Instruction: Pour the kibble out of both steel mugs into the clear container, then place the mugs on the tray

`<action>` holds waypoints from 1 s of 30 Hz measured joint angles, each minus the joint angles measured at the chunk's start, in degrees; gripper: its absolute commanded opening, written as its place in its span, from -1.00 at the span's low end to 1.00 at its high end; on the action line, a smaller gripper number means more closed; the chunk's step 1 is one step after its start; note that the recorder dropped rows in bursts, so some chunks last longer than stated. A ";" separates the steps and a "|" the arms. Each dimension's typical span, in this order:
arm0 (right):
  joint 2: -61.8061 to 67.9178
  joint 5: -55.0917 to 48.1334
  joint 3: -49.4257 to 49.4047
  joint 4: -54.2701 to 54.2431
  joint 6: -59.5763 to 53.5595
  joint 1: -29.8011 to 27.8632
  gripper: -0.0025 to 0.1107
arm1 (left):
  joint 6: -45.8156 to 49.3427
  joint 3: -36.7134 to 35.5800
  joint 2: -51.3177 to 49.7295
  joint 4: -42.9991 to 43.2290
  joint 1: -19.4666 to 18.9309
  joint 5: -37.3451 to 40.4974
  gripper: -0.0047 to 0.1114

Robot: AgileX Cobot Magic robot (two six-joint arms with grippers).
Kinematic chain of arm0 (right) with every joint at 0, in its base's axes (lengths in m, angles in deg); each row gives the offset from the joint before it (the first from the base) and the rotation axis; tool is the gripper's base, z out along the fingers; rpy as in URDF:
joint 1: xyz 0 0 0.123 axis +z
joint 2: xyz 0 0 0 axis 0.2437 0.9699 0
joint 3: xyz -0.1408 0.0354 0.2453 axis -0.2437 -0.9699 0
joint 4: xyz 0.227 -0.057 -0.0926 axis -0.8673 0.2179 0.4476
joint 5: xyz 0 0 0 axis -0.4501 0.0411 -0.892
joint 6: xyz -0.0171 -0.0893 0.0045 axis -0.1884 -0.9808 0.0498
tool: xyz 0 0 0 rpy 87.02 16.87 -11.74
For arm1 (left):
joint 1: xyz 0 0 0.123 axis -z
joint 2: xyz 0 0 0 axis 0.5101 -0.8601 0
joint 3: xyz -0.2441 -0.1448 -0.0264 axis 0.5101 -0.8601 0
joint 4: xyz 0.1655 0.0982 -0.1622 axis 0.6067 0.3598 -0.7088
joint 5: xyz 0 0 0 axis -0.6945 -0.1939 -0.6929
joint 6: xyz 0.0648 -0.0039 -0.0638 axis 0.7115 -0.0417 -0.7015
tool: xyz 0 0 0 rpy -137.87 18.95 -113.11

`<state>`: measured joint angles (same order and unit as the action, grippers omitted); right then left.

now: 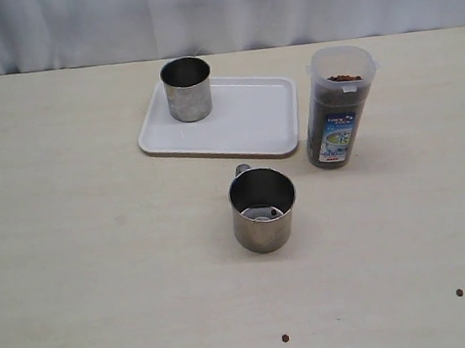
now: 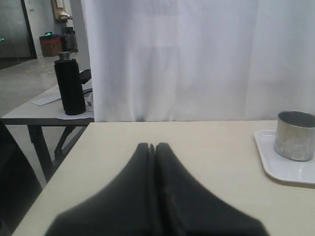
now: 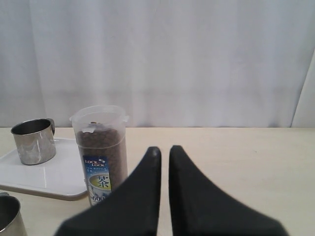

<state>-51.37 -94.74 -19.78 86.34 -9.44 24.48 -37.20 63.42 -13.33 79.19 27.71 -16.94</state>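
Left gripper [image 2: 152,146] is pinched together on nothing. The right gripper [image 3: 164,150] is closed bar a sliver and empty too. The near mug [image 1: 263,208] stands loose on the table [image 1: 71,245] just in front of the tray [image 1: 251,121] and looks empty. The far mug [image 1: 186,89] is on the tray. The container [image 1: 339,110], right of the tray, holds kibble [image 1: 345,78] almost to the rim. Risk imo: the slick round mug slips or tips when grabbed, or an arm clips the tall container and dumps it. Two pellets [image 1: 285,337] lie stray.
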 measured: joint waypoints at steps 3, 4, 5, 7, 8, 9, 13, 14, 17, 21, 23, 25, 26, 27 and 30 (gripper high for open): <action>0.00 0.00 0.00 0.00 0.00 0.00 -0.88 | 0.00 0.00 0.00 0.33 -1.37 0.00 -0.92; 0.00 0.00 0.00 0.00 0.00 0.00 -0.88 | 0.00 0.00 0.00 0.33 -1.50 0.14 -0.92; 0.00 0.00 0.00 0.00 0.00 0.00 -0.88 | 0.00 0.00 0.00 0.33 -1.50 0.13 -0.92; 0.00 0.00 0.00 0.00 0.00 0.00 -0.88 | 0.00 0.00 0.00 0.33 -1.60 0.13 -0.92; 0.00 0.00 0.00 0.00 0.00 0.00 -0.88 | 0.00 0.00 0.00 0.33 -1.60 0.13 -0.92; 0.00 0.00 0.00 0.00 0.00 0.00 -0.88 | 0.00 0.00 0.00 0.33 -1.60 0.13 -0.92; 0.00 0.00 0.00 0.00 0.00 0.00 -0.88 | 0.00 0.00 0.00 0.33 -1.60 0.13 -0.92; 0.00 0.00 0.00 0.00 0.00 0.00 -0.88 | 0.00 0.00 0.00 0.33 -1.60 0.13 -0.92; 0.00 0.00 0.00 0.00 0.00 0.00 -0.88 | 0.00 0.00 0.00 0.33 -1.60 0.13 -0.92; 0.00 0.00 0.00 0.00 0.00 0.00 -0.88 | 0.00 0.00 0.00 0.33 -0.21 0.13 -0.92; 0.00 0.00 0.00 0.00 0.00 0.00 -0.88 | 0.00 0.00 0.00 0.33 0.57 0.13 -0.92; 0.00 0.00 0.00 0.00 0.00 0.00 -0.88 | 0.00 0.00 0.00 0.33 0.94 0.13 -0.92; 0.00 0.00 0.00 0.00 0.00 0.00 -0.88 | 0.00 0.00 0.00 0.33 0.93 0.13 -0.92; 0.00 0.00 0.00 0.00 0.00 0.00 -0.88 | 0.00 0.00 0.00 0.33 0.93 0.13 -0.92; 0.00 0.00 0.00 0.00 0.00 0.00 -0.88 | 0.00 0.00 0.00 0.33 0.93 0.13 -0.92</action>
<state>-51.37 -94.74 -19.78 86.34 -9.44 24.48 -37.20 63.42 -13.33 79.52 28.64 -16.81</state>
